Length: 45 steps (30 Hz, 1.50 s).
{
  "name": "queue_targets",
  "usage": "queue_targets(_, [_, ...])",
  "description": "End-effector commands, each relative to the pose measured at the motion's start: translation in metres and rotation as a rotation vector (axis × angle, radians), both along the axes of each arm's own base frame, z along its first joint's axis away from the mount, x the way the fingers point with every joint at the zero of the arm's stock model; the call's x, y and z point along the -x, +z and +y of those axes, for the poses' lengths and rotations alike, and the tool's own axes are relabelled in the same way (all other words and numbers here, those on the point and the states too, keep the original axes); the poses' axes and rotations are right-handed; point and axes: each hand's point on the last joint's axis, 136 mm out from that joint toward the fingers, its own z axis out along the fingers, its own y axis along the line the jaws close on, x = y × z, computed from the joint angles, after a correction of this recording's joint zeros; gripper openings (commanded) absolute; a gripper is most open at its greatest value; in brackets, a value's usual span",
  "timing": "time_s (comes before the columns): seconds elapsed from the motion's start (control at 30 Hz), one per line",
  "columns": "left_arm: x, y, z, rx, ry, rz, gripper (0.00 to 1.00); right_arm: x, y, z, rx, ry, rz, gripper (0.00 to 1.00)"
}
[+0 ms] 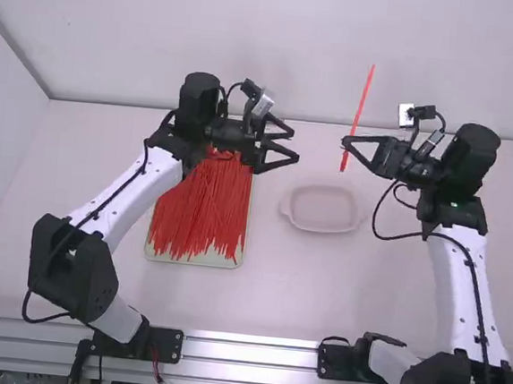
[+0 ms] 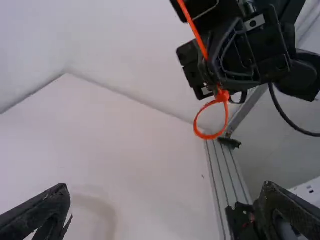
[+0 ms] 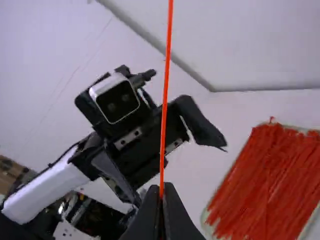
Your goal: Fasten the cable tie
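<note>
My right gripper (image 1: 345, 145) is shut on a red cable tie (image 1: 361, 102), held in the air above the table's far side. The tie's long tail points straight up (image 3: 165, 90). In the left wrist view the right gripper (image 2: 216, 75) shows the tie (image 2: 221, 94) closed into a small loop that hangs below its fingers. My left gripper (image 1: 293, 146) stands open a short way to the left, level with the right one and facing it, with nothing between its fingers (image 3: 200, 127).
A flat tray (image 1: 238, 260) piled with a great many red cable ties (image 1: 203, 207) lies under the left arm. A white bowl (image 1: 322, 208) sits on the table below the two grippers. The table around them is bare.
</note>
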Motion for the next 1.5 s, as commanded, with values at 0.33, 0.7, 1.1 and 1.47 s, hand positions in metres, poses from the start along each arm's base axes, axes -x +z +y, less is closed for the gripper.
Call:
queue_targets(0.33, [-0.023,-0.072,0.041,-0.237,0.219,0.142,0.99,-0.011,-0.084,-0.026,0.420,-0.221,0.033,0.00])
queue_targets(0.7, [-0.026,-0.085,0.071,-0.198,0.236,0.212,0.99,-0.024,-0.170,-0.049,0.859,-0.465,0.122,0.00])
queue_targets(1.1, [-0.020,-0.084,0.078,-0.155,0.203,0.244,0.99,-0.023,-0.224,-0.039,0.794,-0.508,0.101,0.00])
queue_targets(1.47, [-0.019,-0.083,0.077,-0.151,0.196,0.246,0.99,-0.041,-0.263,-0.030,0.792,-0.449,0.165,0.00])
